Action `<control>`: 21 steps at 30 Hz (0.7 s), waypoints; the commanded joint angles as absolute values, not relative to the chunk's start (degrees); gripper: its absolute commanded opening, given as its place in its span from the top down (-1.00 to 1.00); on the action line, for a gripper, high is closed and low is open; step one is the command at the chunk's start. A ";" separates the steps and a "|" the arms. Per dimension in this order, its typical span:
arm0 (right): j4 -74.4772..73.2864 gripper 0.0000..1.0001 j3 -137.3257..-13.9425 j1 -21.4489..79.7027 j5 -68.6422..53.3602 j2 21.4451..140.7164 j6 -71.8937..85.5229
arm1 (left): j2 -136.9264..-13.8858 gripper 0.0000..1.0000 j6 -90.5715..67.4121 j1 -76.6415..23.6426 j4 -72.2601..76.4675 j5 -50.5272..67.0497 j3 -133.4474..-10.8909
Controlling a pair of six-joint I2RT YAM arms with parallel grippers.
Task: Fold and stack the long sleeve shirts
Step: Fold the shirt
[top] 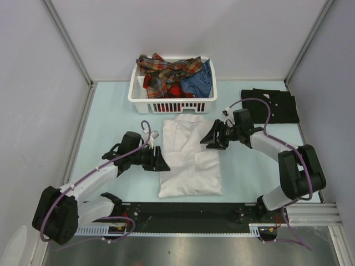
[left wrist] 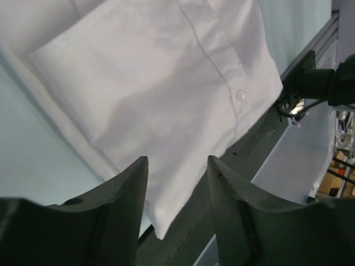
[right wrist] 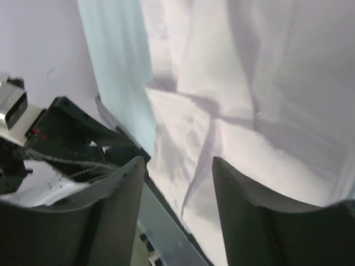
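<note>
A white long sleeve shirt [top: 189,157] lies partly folded in the middle of the table, collar toward the basket. My left gripper [top: 165,161] hovers at its left edge, open, nothing between the fingers; the left wrist view shows the button placket [left wrist: 241,95] and the shirt's near corner [left wrist: 161,221]. My right gripper [top: 206,139] is open at the shirt's upper right edge, above folded white cloth [right wrist: 233,127]. A folded black shirt [top: 270,105] lies at the far right. Plaid and blue shirts [top: 172,75] fill the basket.
The white slatted basket [top: 172,103] stands at the back centre, just beyond the white shirt's collar. A black rail [top: 183,210] runs along the near table edge between the arm bases. Grey walls close in on the left, back and right sides.
</note>
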State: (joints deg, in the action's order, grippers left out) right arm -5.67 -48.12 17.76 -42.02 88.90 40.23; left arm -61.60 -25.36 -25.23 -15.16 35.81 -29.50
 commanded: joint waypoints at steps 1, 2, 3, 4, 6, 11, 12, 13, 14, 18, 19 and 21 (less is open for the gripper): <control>-10.91 -0.01 -45.98 22.38 -49.64 81.41 38.83 | -59.94 0.05 -27.85 -29.52 -18.19 40.94 -33.05; -10.64 0.04 -45.10 23.80 -50.27 80.34 39.89 | -59.77 0.08 -29.43 -30.92 -17.76 42.44 -32.52; -10.03 0.06 -42.39 25.12 -51.14 79.20 40.95 | -59.85 0.18 -31.53 -31.55 -16.88 43.84 -32.17; -7.93 0.12 -41.06 28.01 -52.98 77.36 42.00 | -60.11 0.21 -31.55 -32.25 -16.35 44.55 -32.26; -6.60 0.13 -38.16 30.22 -53.87 75.68 44.64 | -60.64 0.23 -32.95 -33.31 -13.73 45.87 -31.82; -3.61 0.12 -29.54 30.33 -52.04 76.80 46.76 | -68.10 0.12 -39.54 -34.54 -3.36 46.60 -26.30; -3.26 0.12 -28.31 29.71 -51.16 77.86 46.93 | -69.59 0.06 -41.73 -34.45 -2.47 45.89 -25.32; -1.77 0.12 -27.08 29.01 -48.80 78.48 47.63 | -71.00 0.04 -42.53 -34.11 -2.03 45.62 -24.44; -0.54 0.12 -24.46 27.87 -48.17 79.70 48.94 | -73.45 0.02 -42.97 -33.32 -2.11 45.27 -23.13; -1.22 0.13 -22.85 27.25 -44.31 82.61 50.71 | -77.34 -0.11 -43.94 -32.08 -2.81 42.72 -20.83; -3.67 0.13 -22.59 27.25 -42.38 82.88 50.28 | -77.87 -0.15 -44.29 -32.08 -3.07 41.93 -20.40; -4.83 0.10 -21.10 26.03 -41.40 82.18 50.36 | -77.61 -0.22 -44.99 -31.82 -3.78 40.44 -18.91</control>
